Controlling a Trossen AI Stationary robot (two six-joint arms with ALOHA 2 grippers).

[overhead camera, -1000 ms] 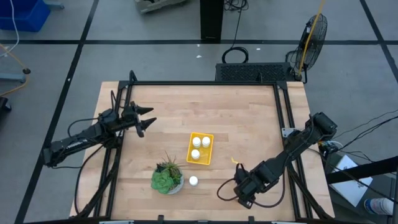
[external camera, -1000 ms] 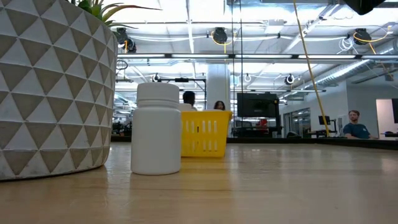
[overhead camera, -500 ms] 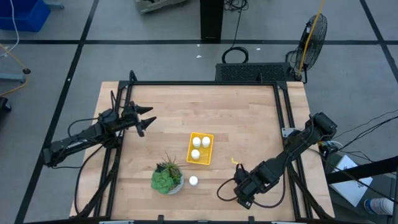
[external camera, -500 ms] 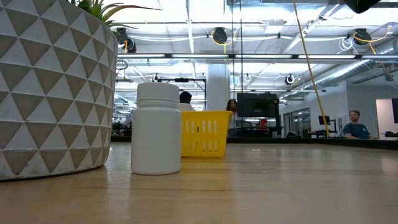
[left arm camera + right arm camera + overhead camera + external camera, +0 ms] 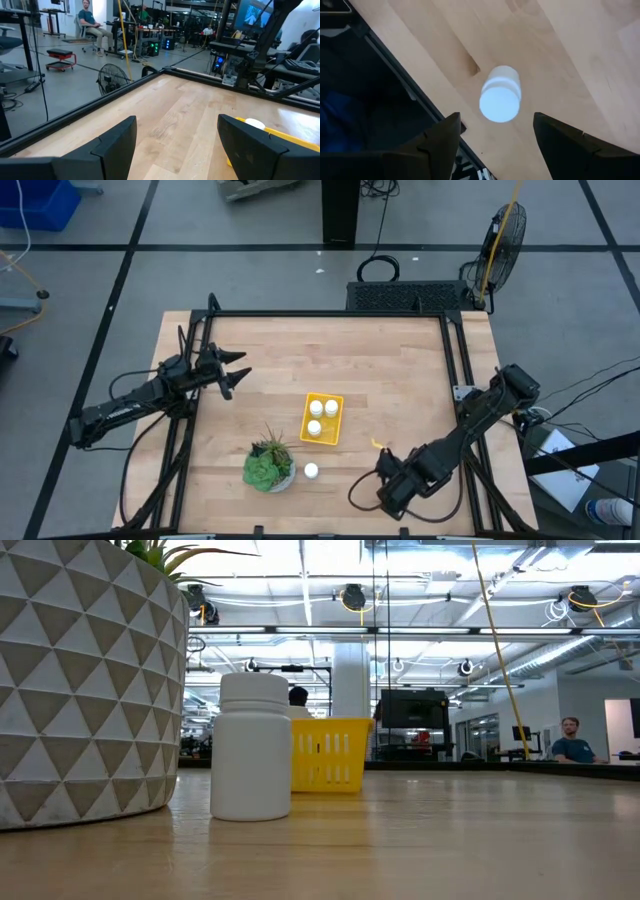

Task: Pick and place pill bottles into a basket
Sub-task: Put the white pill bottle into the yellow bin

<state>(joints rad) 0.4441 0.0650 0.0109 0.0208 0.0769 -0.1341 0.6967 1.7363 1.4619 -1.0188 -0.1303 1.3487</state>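
Note:
The yellow basket sits at the table's middle with three white pill bottles in it. Another pill bottle stands upright on the wood next to the potted plant, nearest the camera in the low view. One more pill bottle stands upright near the table's near edge. My right gripper hangs open above it, pointing down, its fingers clear of the bottle; in the high view my right gripper hides this bottle. My left gripper waits open and level at the table's left side.
A potted plant in a white patterned pot stands left of the lone bottle. Black frame rails run along the table's edges, one right beside the bottle under my right gripper. People sit in the room beyond the table.
My right gripper has risen a little above the bottle near the table's near edge; its dark tip has left the top of the low view. The bottles and the basket have stayed where they were.

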